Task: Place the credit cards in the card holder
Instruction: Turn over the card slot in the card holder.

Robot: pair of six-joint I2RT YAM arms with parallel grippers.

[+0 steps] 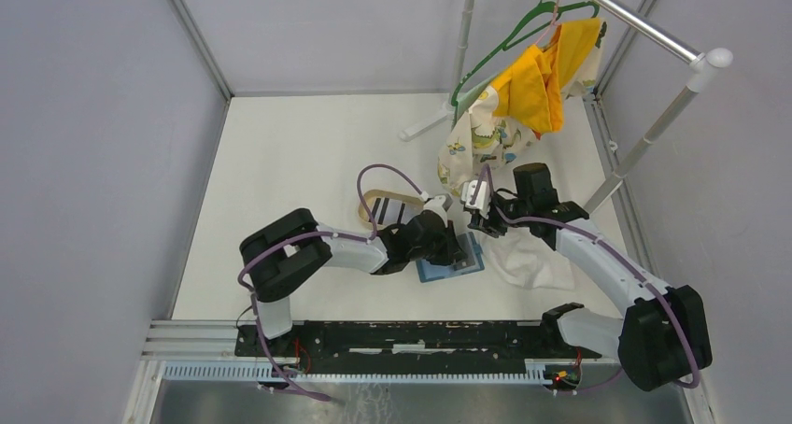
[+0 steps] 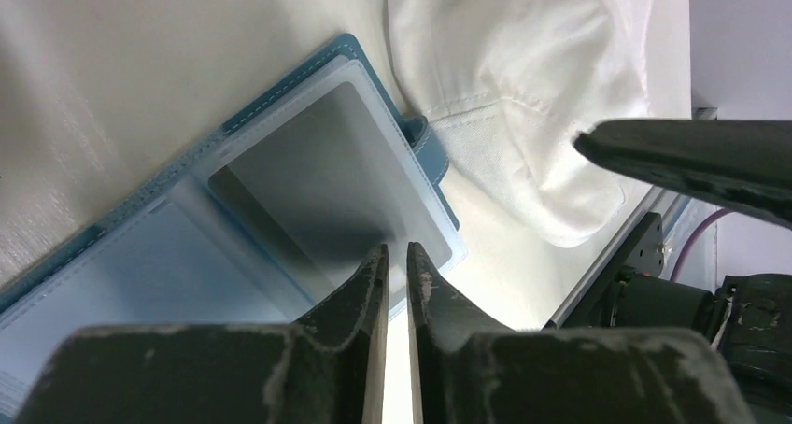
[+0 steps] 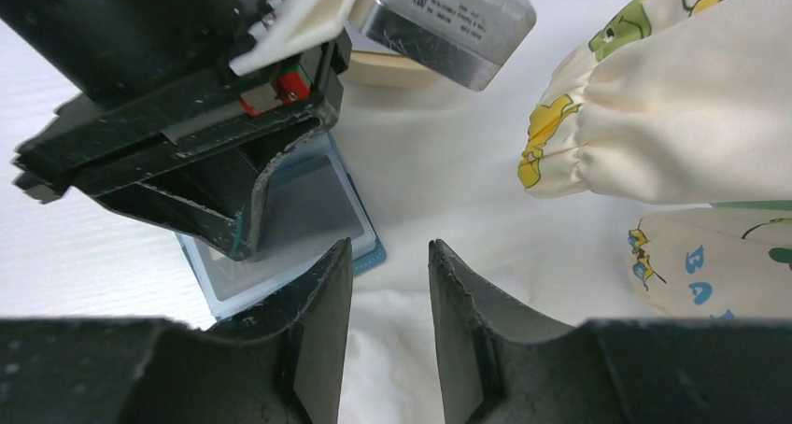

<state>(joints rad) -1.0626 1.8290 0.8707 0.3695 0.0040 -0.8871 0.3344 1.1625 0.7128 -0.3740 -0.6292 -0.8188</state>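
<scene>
One card holder [image 2: 280,190] — edge against cloth [image 2: 523,88]

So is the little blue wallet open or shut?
Open. The flat blue fold-over wallet lies spread, clear plastic card sleeves facing up.

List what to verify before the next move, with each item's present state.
1. Card holder open, sleeves up: ok.
2. Left hand free of any card: ok, jaws slightly parted, nothing between.
3. Right hand open and empty: ok.
4. Dark card fully seated in the top sleeve: cannot tell, the left hand covers its near edge.
5. White cloth clear of the holder: not ok, it touches the strap side.
6. Next card located: cannot tell, the left arm hides part of the tan tray.
</scene>
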